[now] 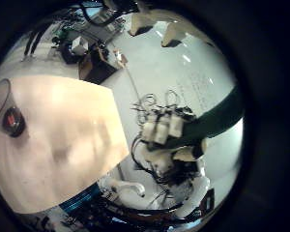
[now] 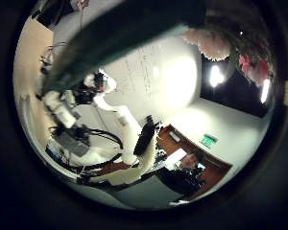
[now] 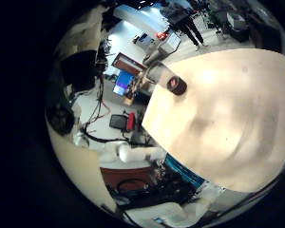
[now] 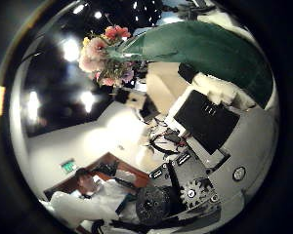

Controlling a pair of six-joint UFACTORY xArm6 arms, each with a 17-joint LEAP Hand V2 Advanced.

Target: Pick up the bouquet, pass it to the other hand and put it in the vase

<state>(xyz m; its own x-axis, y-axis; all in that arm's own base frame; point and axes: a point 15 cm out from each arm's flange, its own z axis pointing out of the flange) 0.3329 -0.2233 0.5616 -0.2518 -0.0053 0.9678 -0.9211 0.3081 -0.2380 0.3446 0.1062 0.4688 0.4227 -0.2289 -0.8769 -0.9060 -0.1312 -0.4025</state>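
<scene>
The bouquet's flower heads [image 4: 107, 54] sit at the far end of its long wrap [image 4: 200, 49], which runs close past my right palm. From the left palm, a hand [image 1: 166, 128], taken as my right hand, shows with its fingers curled round the narrow end of the wrap [image 1: 220, 114]. The flowers [image 2: 228, 43] and the wrap [image 2: 125, 34] pass close over my left palm. My left hand [image 4: 210, 112] is beside the middle of the wrap, and its fingertips [image 1: 145, 19] look straight. The vase [image 3: 176, 85] stands on the table [image 3: 228, 123] and also shows as vase [image 1: 12, 121].
The wooden table [image 1: 63, 135] lies below both hands, with the vase near one edge. Beyond the table are desks, monitors and other room clutter [image 3: 123, 81]. My white right arm [image 2: 72, 96] reaches up toward the wrap.
</scene>
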